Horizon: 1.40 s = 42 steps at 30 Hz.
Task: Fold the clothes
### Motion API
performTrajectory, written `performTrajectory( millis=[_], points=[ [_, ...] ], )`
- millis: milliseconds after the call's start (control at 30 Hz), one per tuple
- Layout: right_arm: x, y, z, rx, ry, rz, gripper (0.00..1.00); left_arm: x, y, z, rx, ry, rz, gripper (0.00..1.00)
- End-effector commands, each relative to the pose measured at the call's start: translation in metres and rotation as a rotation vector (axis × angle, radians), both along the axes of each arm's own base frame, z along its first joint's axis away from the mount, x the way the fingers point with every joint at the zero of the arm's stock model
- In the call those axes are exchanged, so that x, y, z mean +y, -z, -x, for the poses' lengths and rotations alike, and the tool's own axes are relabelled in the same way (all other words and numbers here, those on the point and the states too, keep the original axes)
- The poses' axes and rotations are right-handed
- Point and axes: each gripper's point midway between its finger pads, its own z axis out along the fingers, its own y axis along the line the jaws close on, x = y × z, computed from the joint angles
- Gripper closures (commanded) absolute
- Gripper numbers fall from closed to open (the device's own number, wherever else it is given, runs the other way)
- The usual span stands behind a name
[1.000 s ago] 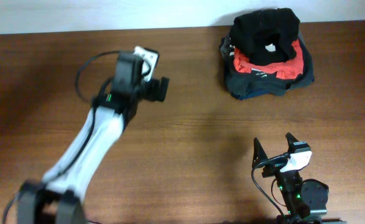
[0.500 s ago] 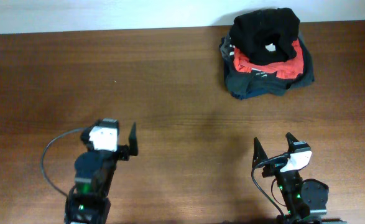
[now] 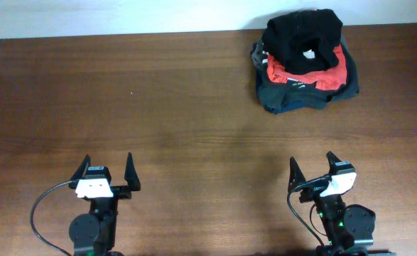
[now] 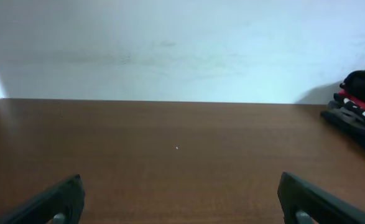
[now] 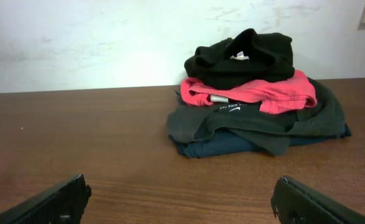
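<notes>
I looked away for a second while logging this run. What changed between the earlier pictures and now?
The left gripper pulled back from mid-table toward the near edge and sits open, empty. Nothing was grasped or released. The right gripper and the black garment atop the pile stayed put.

- table (image 3: 194,107): brown wood grain, smooth, with a faint sheen
- black garment (image 3: 302,30): soft matt cloth
- red t-shirt (image 5: 281,94): matt cloth
- wall (image 5: 76,43): matt white, scuffed

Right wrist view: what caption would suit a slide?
Open jaws frame a black garment atop a red shirt and dark garments on a wooden table.
</notes>
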Motion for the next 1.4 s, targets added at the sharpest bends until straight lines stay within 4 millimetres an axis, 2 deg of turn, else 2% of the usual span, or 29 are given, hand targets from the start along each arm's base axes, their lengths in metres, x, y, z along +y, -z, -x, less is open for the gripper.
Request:
performTrajectory(
  millis=[0, 267, 367, 1367],
  points=[
    [-0.001, 0.002, 0.000, -0.001, 0.007, -0.001, 0.01, 0.004, -0.008, 0.005, -0.042, -0.010, 0.007, 0.01],
    [-0.001, 0.002, 0.000, -0.001, 0.007, -0.001, 0.01, 0.004, -0.002, 0.015, -0.028, -0.015, 0.008, 0.01],
    [-0.001, 0.002, 0.000, -0.001, 0.007, -0.001, 0.01, 0.004, 0.017, 0.016, 0.051, -0.017, 0.016, 0.01],
    [-0.001, 0.002, 0.000, -0.001, 0.007, -0.001, 0.01, 0.003, 0.016, 0.016, 0.047, -0.009, 0.015, 0.01]
  ],
)
